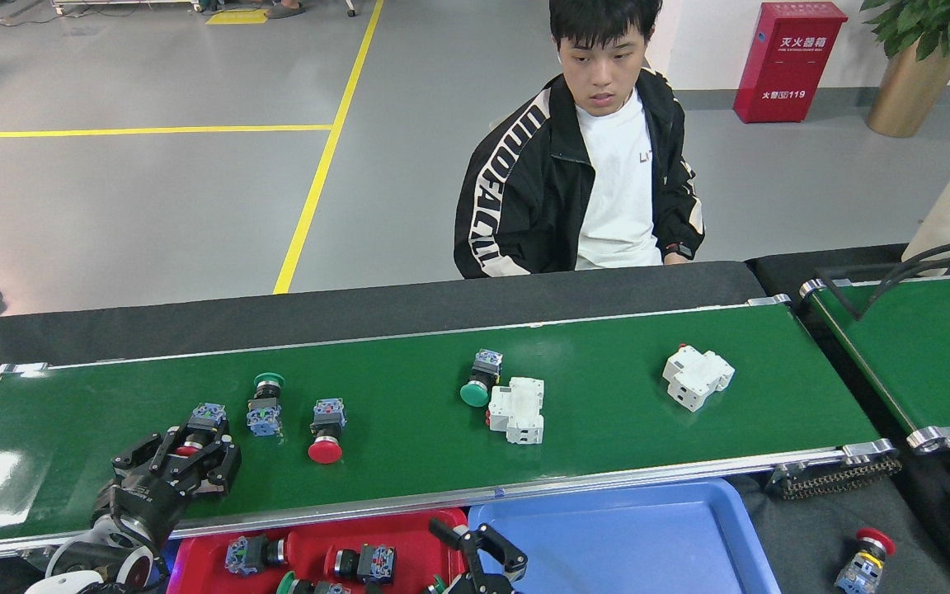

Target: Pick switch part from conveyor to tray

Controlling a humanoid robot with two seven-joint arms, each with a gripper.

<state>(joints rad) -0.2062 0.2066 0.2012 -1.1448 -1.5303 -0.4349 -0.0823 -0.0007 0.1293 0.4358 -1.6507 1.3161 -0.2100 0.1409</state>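
Head view: left gripper (190,452) sits on the conveyor (607,429) at its near left, fingers around a red push-button switch (195,429), whether clamped or not is unclear. Right gripper (479,554) hangs open and empty above the red tray (310,544), which holds switches.

Glossy green conveyor (607,355), silver metal rails (524,488)

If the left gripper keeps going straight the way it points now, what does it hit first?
The left gripper points up-right along the dark-green conveyor belt; its fingers are already around a red-capped push-button switch, so the green-capped one just beyond likely comes first, though depth is unclear.
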